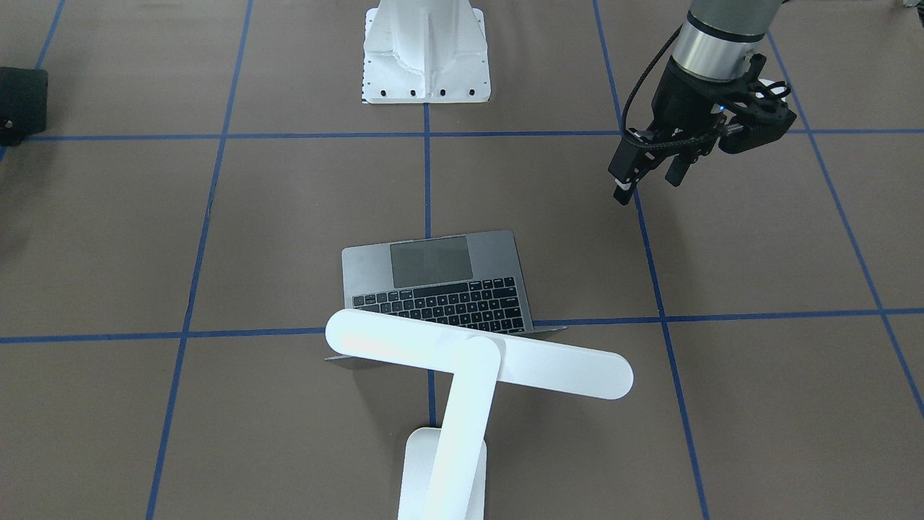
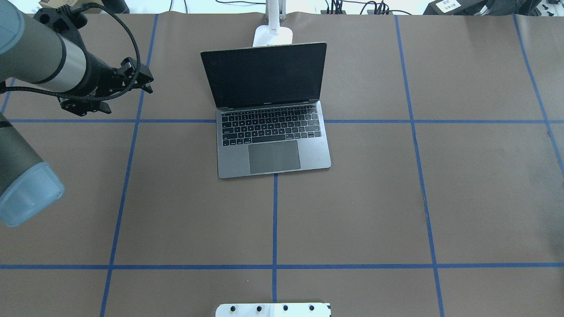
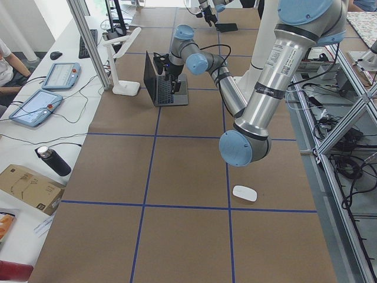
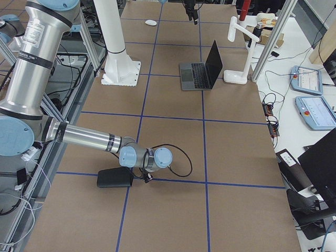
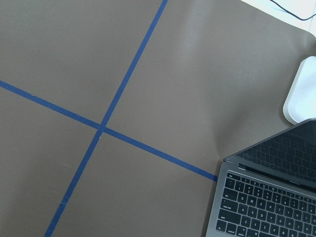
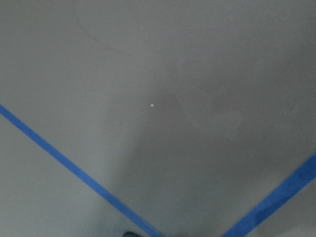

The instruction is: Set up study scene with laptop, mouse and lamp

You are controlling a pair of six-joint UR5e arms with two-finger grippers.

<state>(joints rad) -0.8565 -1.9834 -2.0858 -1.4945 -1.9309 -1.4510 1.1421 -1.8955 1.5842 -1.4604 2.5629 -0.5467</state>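
Though blue-taped, brown table beneath laptop

The laptop, centre of the overhead view, has a matt grey metal deck and a glossy black screen. The lamp looks smooth white plastic. The table cover is matt brown paper. My left gripper is matt black plastic.

Brown paper-topped table, blue tape grid. Open space-grey metal laptop sat mid-table; white rectangular lamp base just beyond its lid. Small white oval mouse lay twd L end, flat black mousepad twd R end. White bolted pedestal stood robot-side.
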